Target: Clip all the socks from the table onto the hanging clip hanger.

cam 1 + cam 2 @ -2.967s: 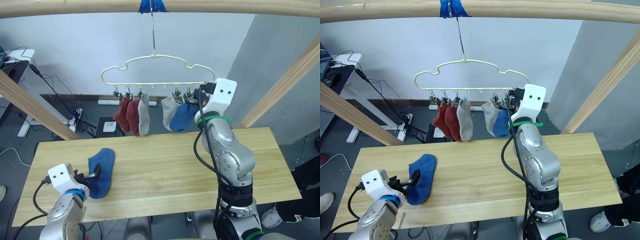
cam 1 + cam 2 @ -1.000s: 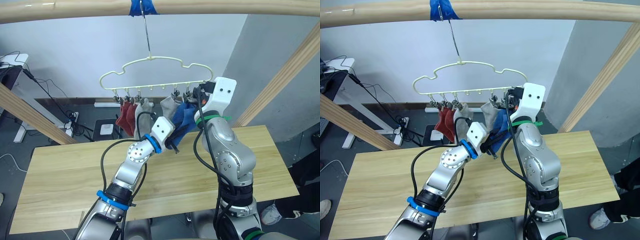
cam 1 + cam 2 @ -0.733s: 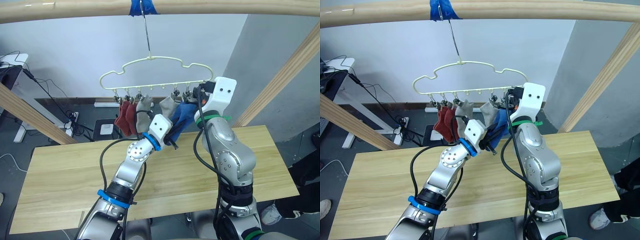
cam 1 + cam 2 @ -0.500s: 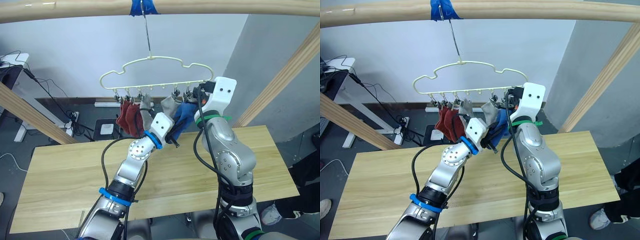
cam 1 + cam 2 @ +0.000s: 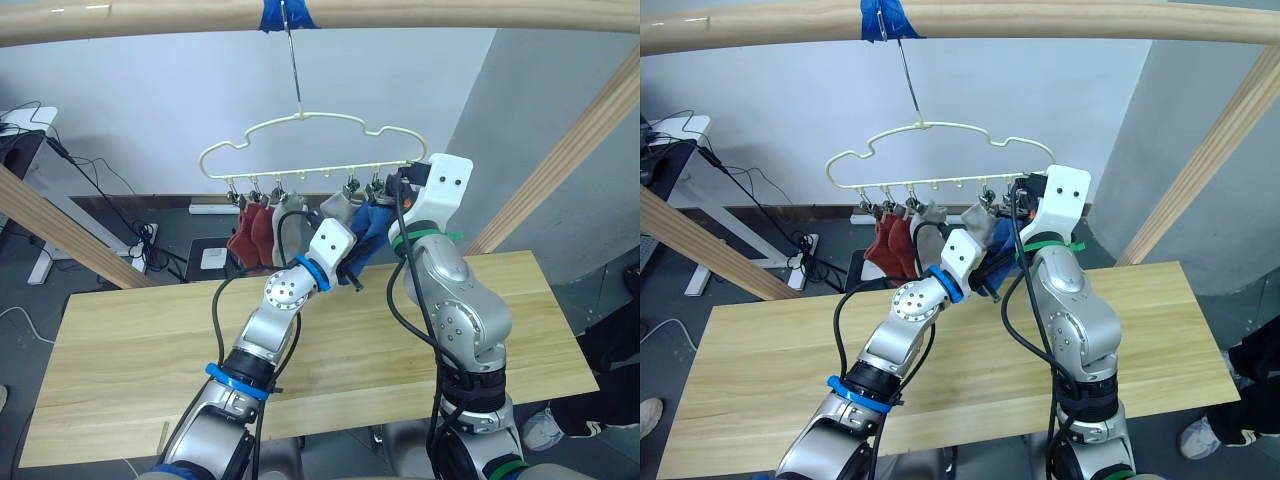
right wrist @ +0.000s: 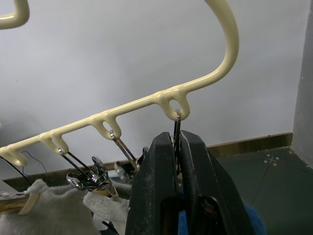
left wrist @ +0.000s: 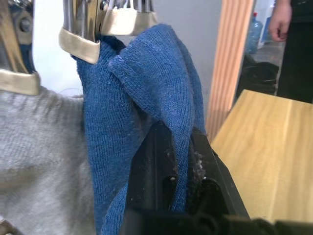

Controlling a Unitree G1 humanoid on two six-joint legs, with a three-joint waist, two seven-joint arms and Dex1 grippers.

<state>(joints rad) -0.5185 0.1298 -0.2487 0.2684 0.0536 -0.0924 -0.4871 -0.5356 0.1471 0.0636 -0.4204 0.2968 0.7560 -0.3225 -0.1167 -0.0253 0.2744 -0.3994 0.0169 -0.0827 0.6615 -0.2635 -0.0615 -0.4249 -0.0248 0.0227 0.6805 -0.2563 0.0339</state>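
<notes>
**Setting: robot test lab / workroom**

Indoor test space, not a home. Rough wooden frame [image 5: 60, 225] with a crossbar [image 5: 150, 17] wrapped in blue tape [image 5: 283, 12], built around a plain plank table [image 5: 120, 340]. Bare white wall [image 5: 150, 110], grey partition [image 5: 560, 90], dark floor [image 5: 20, 285]. Loose cables [image 5: 110, 190] run to a power strip [image 5: 150, 232] on the floor; desk edge [image 5: 20, 125] at far left. Left wrist view: a person [image 7: 293, 44] standing by, water bottle [image 7: 252, 36] behind
</notes>
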